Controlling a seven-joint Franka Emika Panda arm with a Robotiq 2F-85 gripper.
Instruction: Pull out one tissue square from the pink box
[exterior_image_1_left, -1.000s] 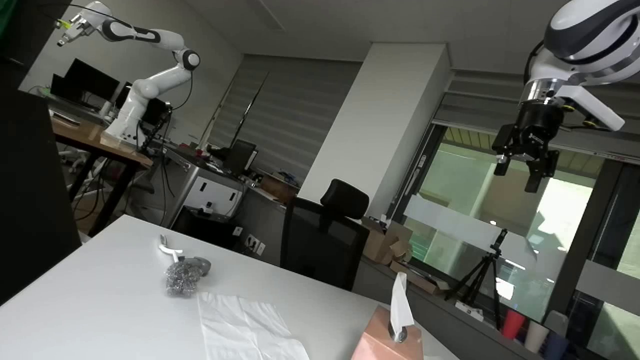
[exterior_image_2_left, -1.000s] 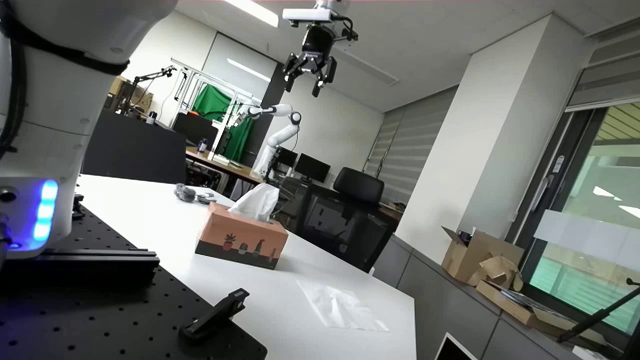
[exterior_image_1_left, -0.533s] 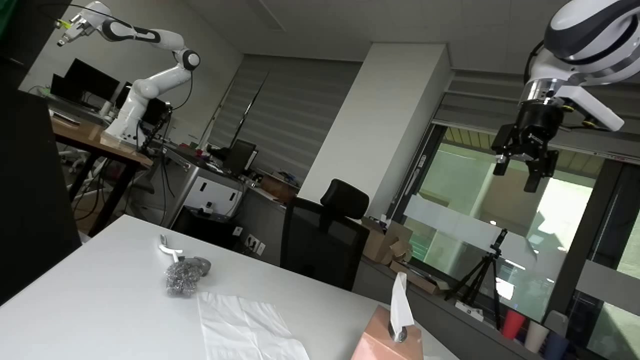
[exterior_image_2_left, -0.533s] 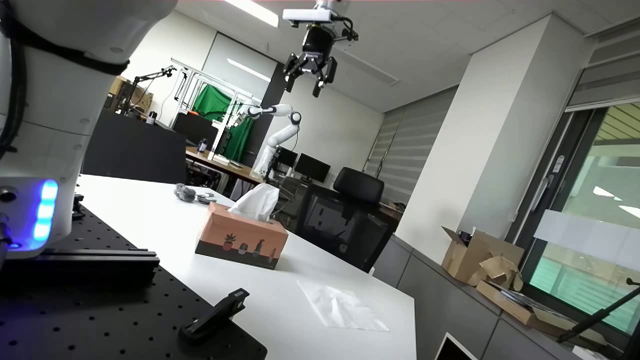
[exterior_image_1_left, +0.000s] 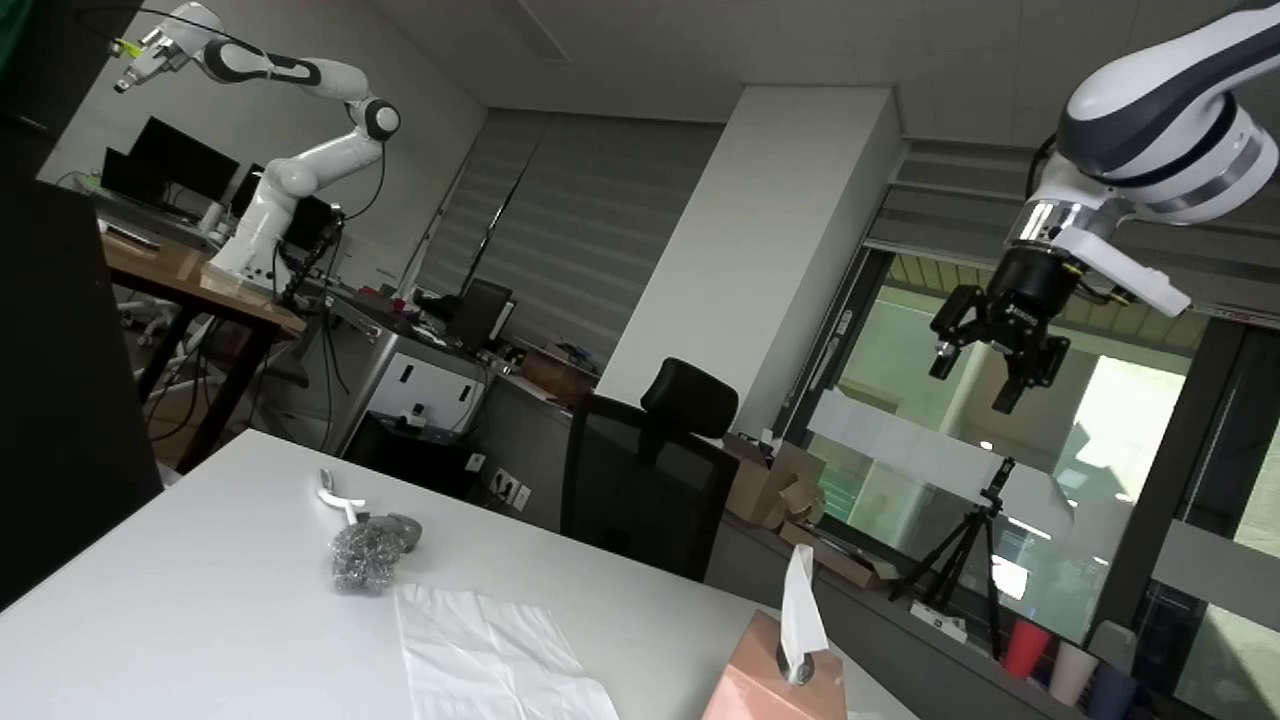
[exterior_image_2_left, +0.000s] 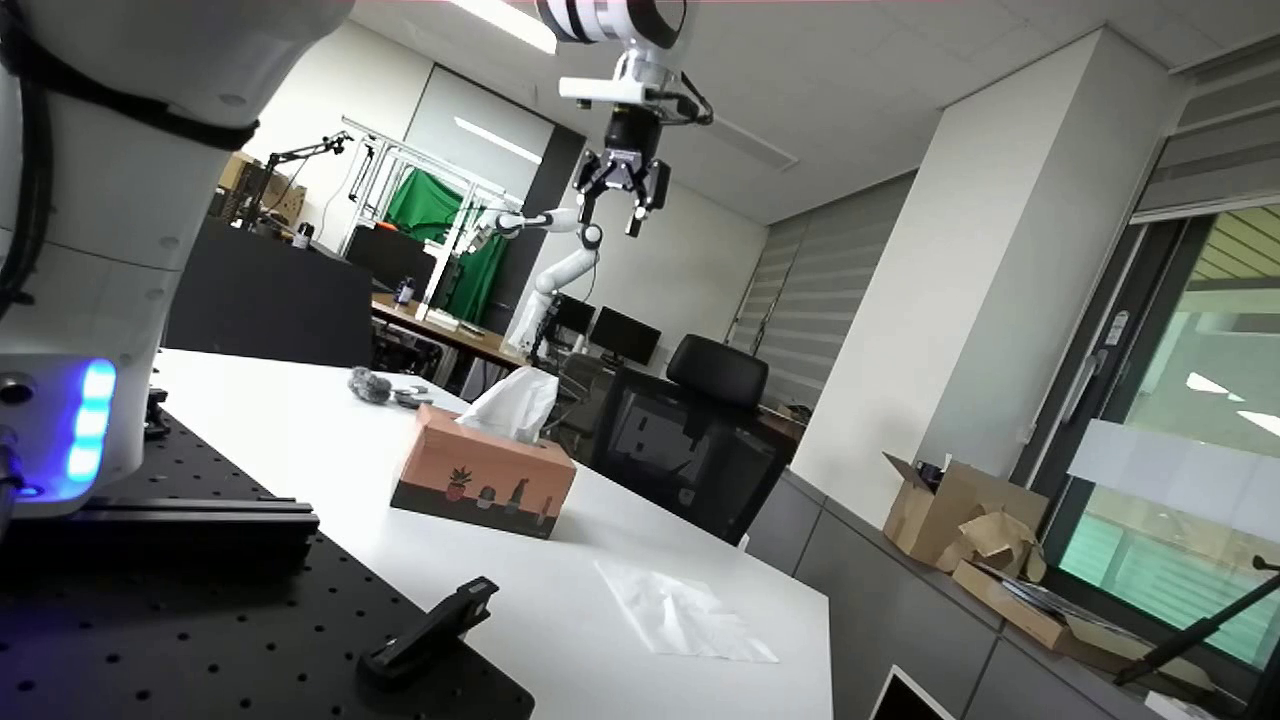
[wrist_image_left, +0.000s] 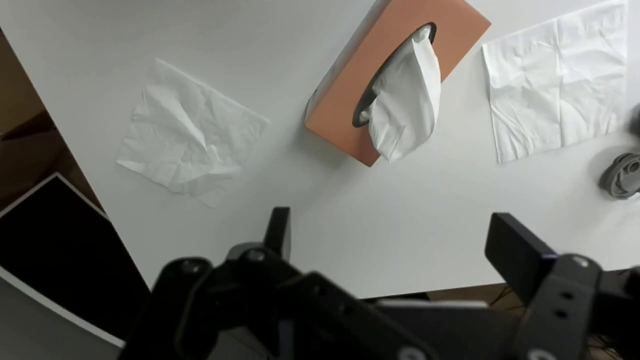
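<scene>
Strong window glare in dim ext. view, bright ceiling light, soft shadow nr box in wrist view

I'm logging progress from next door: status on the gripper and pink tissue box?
Gripper open, raised, holding nothing. Tissue poking out of the pink box, ungrasped. Two loose tissues lie either side of the box, neither covering it.

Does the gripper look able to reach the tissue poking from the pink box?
Likely yes: the gripper is open and nothing shows between it and the tissue, which sticks up from the pink box. The gripper would need to come down first.
</scene>
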